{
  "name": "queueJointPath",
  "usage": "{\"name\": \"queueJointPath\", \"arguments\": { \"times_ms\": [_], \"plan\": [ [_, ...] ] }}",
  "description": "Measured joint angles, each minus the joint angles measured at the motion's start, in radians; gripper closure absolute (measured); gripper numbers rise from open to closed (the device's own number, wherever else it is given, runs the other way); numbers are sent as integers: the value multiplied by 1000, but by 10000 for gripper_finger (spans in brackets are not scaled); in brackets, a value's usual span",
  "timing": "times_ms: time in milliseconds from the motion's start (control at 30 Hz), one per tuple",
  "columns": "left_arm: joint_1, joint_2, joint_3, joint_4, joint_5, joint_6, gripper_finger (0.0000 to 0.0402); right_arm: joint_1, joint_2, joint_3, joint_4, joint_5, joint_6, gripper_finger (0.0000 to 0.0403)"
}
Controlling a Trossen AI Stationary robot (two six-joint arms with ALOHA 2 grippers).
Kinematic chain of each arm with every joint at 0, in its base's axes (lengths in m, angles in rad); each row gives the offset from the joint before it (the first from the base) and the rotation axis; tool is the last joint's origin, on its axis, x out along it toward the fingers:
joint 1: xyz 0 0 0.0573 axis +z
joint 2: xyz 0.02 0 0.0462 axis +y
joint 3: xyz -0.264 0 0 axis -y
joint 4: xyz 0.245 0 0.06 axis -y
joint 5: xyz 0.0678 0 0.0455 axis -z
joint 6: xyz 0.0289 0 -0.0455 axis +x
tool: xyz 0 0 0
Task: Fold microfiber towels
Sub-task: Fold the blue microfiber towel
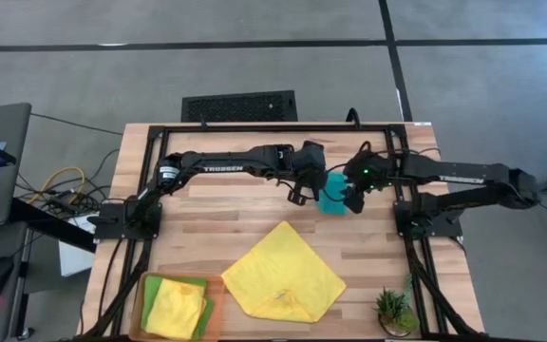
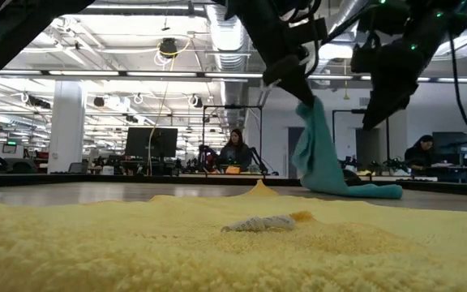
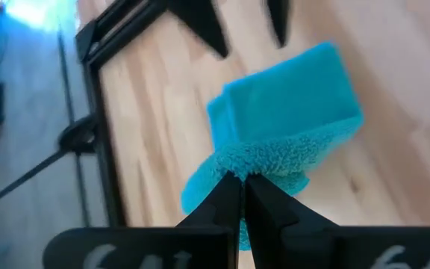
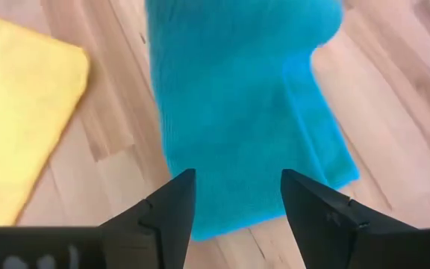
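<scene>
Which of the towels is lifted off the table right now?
The teal towel, pinched in the left gripper's shut jaws, one end trailing on the table. The big yellow towel lies flat; the others sit in the tray.

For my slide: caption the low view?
Left end effector lifts teal towel above table; yellow towel fills foreground.

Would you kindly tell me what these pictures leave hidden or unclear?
- Teal towel, high view: mostly covered by the two arms above it.
- Green towel, high view: a folded yellow towel lies on it, only edges show.
- Low view: the big yellow towel blocks the near table.
</scene>
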Motion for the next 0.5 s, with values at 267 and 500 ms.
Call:
{"name": "queueJointPath", "arguments": {
  "times_ms": [267, 500],
  "plan": [
    [-2, 0, -51, 81, 45, 0, 401, 0, -96, 1, -2, 1, 26, 182],
    [-4, 0, -125, 208, 45, -53, 401, 0, -138, 2, -2, 1, 26, 182]
  ]
}}
